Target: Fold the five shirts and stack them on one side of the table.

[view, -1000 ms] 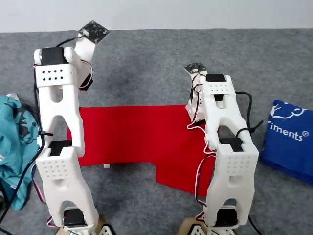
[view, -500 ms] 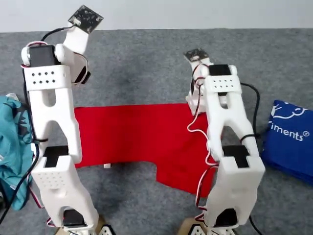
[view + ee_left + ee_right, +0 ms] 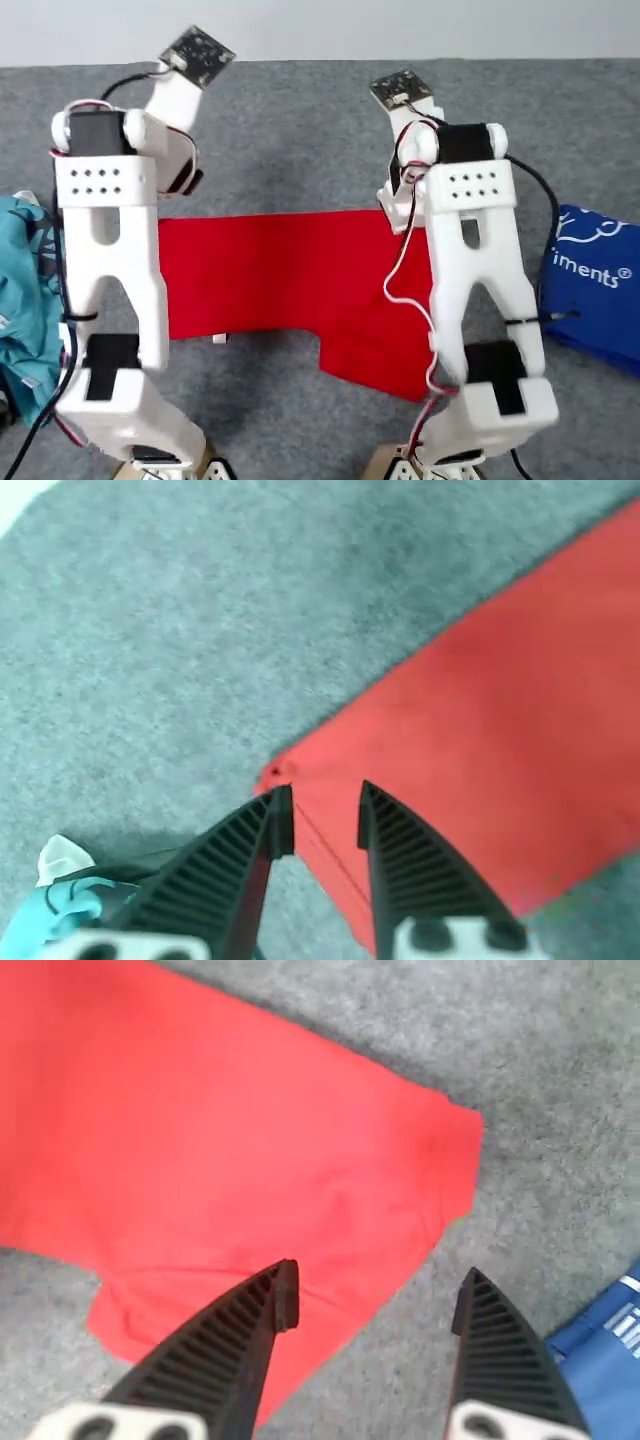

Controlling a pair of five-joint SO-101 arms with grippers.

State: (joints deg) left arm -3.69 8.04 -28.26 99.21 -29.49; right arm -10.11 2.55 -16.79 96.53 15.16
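red shirt (image 3: pixel 280 270) lying flat, left gripper (image 3: pixel 322 815) slightly apart right over its corner, right gripper (image 3: pixel 378 1300) spread wide above its edge

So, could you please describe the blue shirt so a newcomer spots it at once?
On the grey table, a red shirt lies spread in the middle. Past the right arm, on its outer side, lies the blue shirt. It alone is dark blue with white print; the teal shirt opposite is bunched.
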